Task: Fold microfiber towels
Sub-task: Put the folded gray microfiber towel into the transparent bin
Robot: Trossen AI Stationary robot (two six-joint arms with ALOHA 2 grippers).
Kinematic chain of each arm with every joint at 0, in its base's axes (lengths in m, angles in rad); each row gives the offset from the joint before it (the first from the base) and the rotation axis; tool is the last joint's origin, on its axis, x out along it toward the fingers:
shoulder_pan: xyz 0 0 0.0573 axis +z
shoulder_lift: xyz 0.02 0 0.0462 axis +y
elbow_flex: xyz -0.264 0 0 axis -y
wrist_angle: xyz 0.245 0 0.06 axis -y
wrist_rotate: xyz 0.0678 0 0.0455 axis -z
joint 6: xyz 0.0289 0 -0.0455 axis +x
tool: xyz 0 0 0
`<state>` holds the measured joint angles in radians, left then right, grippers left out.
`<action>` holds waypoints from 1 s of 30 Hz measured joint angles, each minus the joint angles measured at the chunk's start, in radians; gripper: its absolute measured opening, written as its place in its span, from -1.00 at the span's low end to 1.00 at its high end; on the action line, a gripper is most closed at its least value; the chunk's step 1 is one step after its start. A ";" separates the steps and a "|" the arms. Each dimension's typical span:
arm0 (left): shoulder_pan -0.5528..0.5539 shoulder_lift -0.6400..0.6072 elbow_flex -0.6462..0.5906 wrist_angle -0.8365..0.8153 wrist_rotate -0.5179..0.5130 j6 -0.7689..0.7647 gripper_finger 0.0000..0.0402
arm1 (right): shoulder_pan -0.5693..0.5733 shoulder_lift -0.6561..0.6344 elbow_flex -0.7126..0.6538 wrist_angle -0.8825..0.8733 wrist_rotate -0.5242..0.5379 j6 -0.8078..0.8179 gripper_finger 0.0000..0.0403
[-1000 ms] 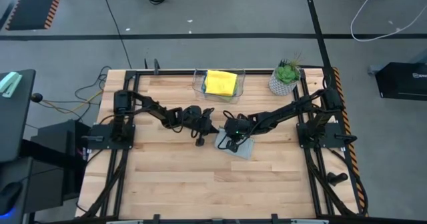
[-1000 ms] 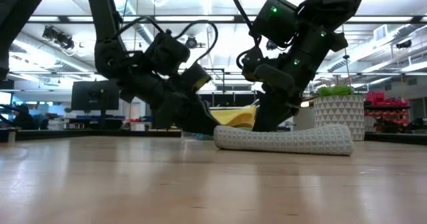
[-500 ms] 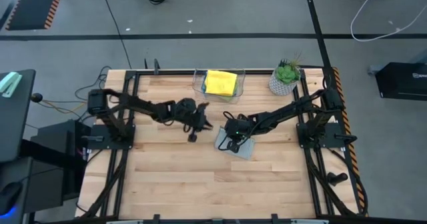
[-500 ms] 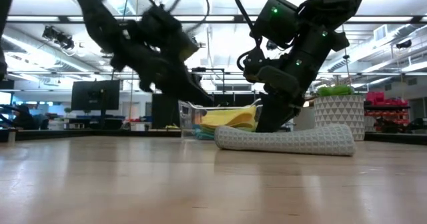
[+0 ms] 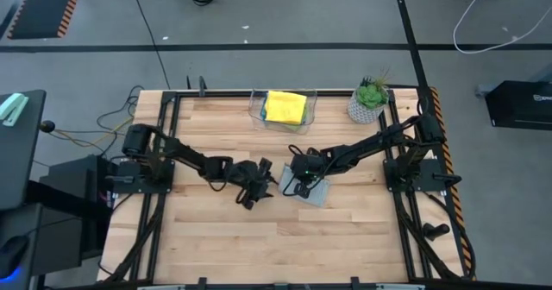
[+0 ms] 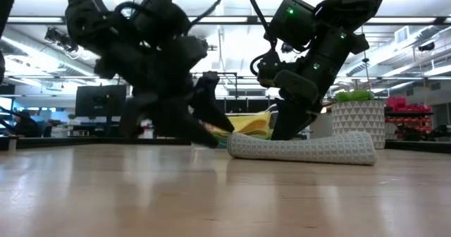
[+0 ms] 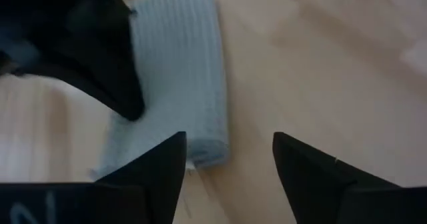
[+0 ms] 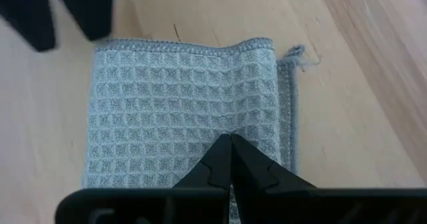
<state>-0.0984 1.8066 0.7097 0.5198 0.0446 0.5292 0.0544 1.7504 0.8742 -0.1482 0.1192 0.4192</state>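
Swinging back in, the open-fingered left gripper nears the folded grey towel mid-table, pinned by the closed right gripper; a yellow towel already sits folded in the far bin.

Both arms are black, built from jointed links with thin black cables along them. The right arm carries small green lights. Each gripper ends in two flat, pointed black fingers.
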 joint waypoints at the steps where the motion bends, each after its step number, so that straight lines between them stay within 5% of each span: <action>1: -0.004 0.018 0.000 0.008 -0.013 0.007 0.17 | 0.000 0.000 0.000 0.000 0.000 -0.001 -0.93; 13: -0.007 0.142 0.002 0.184 -0.123 0.029 -0.19 | 0.001 0.000 0.000 0.009 0.000 -0.003 -0.93; 20: -0.006 0.142 0.002 0.182 -0.124 0.036 -0.77 | 0.002 -0.003 0.000 0.013 -0.002 0.002 -0.89; 22: -0.006 0.142 0.002 0.183 -0.125 0.034 -0.92 | 0.009 -0.024 0.002 -0.012 -0.007 0.004 -0.81; 30: -0.006 0.147 0.014 0.171 -0.131 -0.063 -0.94 | 0.167 -0.103 0.105 -0.199 0.069 0.055 -0.15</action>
<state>-0.1040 1.9541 0.7240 0.6909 -0.0866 0.4659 0.2218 1.6473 0.9795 -0.3471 0.1881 0.4745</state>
